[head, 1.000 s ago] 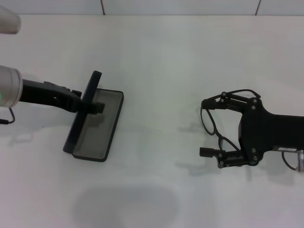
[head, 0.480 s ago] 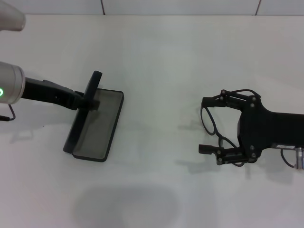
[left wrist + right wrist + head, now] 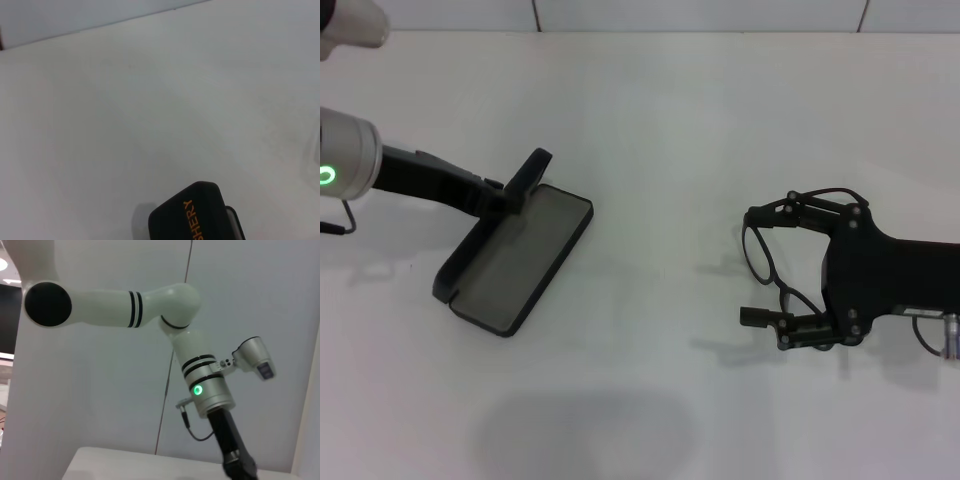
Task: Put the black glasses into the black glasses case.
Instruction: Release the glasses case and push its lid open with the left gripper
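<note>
Gripping the raised lid of the black glasses case (image 3: 515, 262), the left tool (image 3: 510, 197) is pinched on the lid's edge, at the case's far end. The case lies open on the white table (image 3: 650, 120), its grey-lined tray flat and its lid tilted up behind the tray; the left wrist view shows a lid corner (image 3: 192, 215) with orange "SHERY" lettering. Well apart from the case, toward the robot's right, the right tool (image 3: 765, 268) hovers with its fingers spread wide around the black glasses (image 3: 770, 262), which lie on the table between them, lenses facing the case.
</note>
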Controlling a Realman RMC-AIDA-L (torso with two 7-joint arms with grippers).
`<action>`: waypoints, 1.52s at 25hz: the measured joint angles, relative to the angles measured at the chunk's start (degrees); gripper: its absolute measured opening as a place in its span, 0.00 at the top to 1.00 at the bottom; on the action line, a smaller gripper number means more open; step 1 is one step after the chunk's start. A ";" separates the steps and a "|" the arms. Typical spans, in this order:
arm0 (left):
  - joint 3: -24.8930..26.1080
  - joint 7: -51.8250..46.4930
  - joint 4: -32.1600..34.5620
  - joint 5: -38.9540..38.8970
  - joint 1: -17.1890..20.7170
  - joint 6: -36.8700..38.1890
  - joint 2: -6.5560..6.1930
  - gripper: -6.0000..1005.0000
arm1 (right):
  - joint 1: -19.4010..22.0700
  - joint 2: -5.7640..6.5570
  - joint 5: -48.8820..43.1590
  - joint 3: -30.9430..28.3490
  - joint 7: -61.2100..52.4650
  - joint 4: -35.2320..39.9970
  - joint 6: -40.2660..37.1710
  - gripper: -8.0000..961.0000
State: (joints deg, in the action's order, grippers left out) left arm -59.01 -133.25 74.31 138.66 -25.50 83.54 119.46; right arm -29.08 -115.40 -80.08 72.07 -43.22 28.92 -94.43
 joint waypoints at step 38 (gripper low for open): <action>-5.69 -2.77 0.38 8.03 -5.01 -1.38 0.07 0.42 | 1.66 -0.26 -0.17 0.52 3.14 -0.21 -0.82 0.08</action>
State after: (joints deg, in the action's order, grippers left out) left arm -64.70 -136.01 74.69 146.69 -30.50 82.15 119.53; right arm -27.42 -115.66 -80.25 72.58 -40.09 28.71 -95.24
